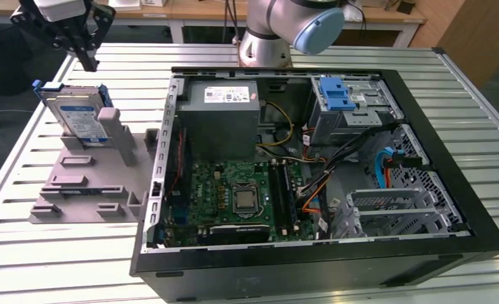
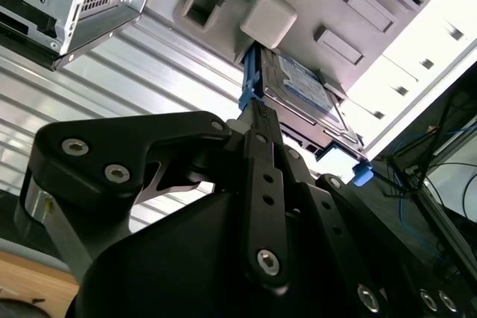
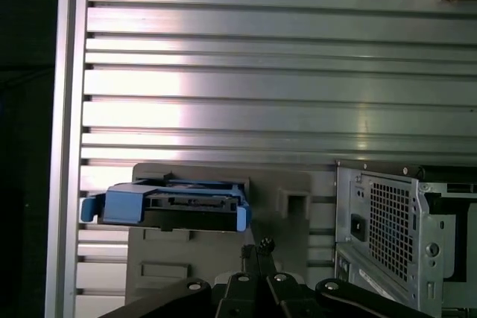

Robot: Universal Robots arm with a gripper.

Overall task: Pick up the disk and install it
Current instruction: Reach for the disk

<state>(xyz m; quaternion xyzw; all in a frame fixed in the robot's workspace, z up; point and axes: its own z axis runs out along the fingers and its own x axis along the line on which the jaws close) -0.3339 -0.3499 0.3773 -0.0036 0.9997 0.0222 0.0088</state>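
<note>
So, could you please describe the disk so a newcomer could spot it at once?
On the slatted metal table, find the grey plastic stand at the exterior view's left of the open computer case. The disk stands on edge at its far end: flat grey metal, blue-and-white label, blue rails.

A counter (image 1: pixel 452 82) of ribbed silver metal slats fills the scene, with bright light glaring off the slats in the first wrist view. Behind the counter stand pale wooden desks (image 1: pixel 207 9); a wooden panel (image 1: pixel 477 31) rises beyond its far corner. Grey floor (image 1: pixel 0 145) lies beside it.
</note>
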